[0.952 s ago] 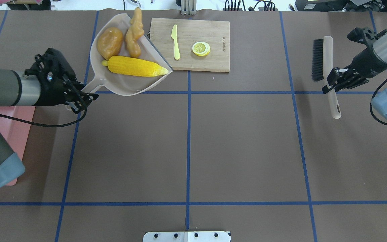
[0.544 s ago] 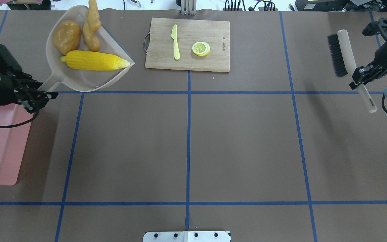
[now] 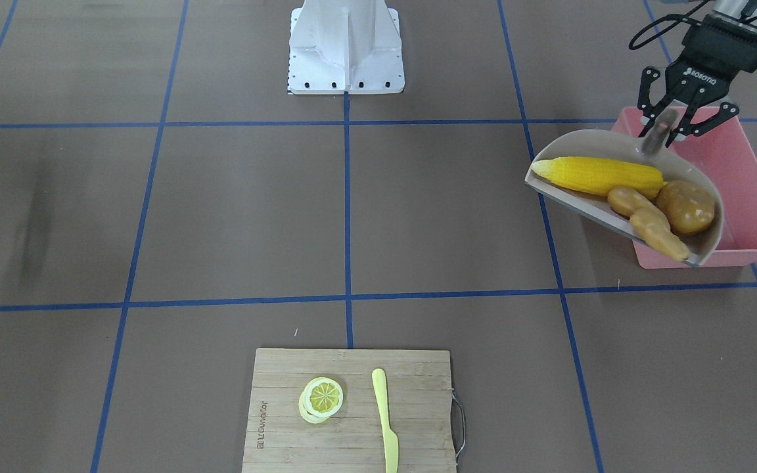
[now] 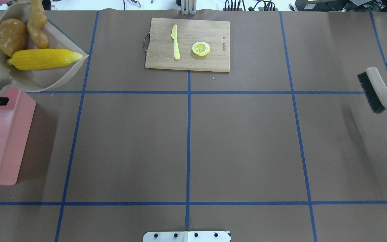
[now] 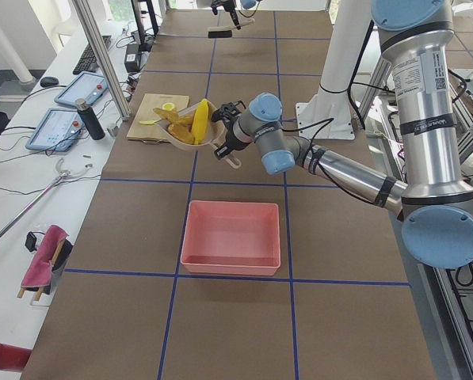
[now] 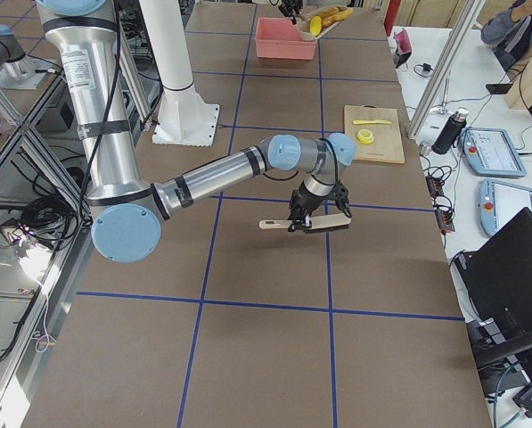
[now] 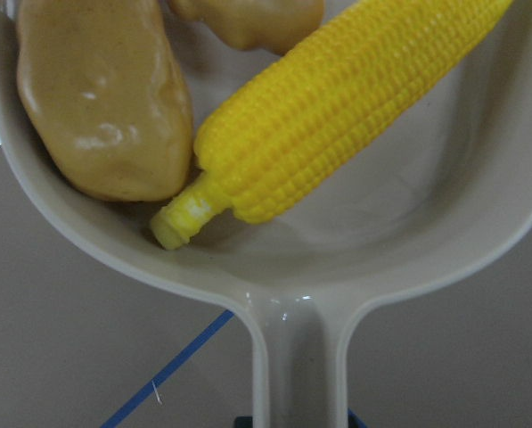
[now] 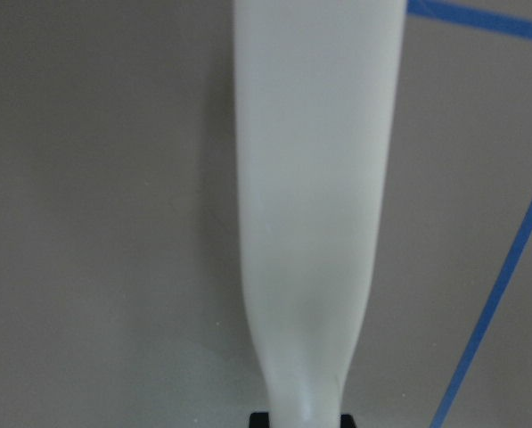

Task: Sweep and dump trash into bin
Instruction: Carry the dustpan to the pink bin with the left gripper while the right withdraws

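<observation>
Left gripper (image 3: 662, 131) is clamped on the handle of the dustpan (image 3: 585, 141). The pan's held up in the air right by the pink bin (image 3: 746, 190), which is parked at the tabletop's left edge. Corn (image 3: 598, 176), potato (image 3: 686, 207) and ginger (image 3: 651, 226) are all piled in the pan. The brush (image 4: 375, 84) is gripped by its handle in the right gripper (image 6: 305, 218), out by the right edge.

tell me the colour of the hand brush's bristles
Black bristles on the pale plastic-handled hand brush, clearest in the overhead view.
</observation>
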Tool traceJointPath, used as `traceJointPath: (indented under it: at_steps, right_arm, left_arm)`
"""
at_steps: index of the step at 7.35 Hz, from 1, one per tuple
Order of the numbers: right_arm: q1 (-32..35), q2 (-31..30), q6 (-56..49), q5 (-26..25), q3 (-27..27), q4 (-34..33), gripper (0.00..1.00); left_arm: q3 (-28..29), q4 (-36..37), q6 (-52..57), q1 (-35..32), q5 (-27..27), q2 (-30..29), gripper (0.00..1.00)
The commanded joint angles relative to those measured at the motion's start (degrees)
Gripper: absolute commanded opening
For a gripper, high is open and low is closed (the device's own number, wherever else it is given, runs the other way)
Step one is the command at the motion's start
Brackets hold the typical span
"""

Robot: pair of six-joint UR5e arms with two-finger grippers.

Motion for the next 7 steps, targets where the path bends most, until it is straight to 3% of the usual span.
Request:
traceJointPath:
  at_steps: [1, 5, 7]
  right_arm:
    - [-0.4, -5.4, 1.7, 2.7, 0.4, 1.7, 0.0]
    - [-5.9, -19.7, 16.3, 4.4, 2.5, 27.5, 0.0]
    - [-10.6, -25.0, 23.1, 4.4, 5.3, 36.4, 0.0]
  left_arm:
    - [-4.2, 0.7, -3.3, -3.9, -1.4, 7.3, 0.0]
    - [-4.7, 0.7, -2.5, -15.8, -10.7, 20.3, 0.0]
    - [-3.2, 0.1, 2.9, -20.9, -15.5, 23.9, 0.0]
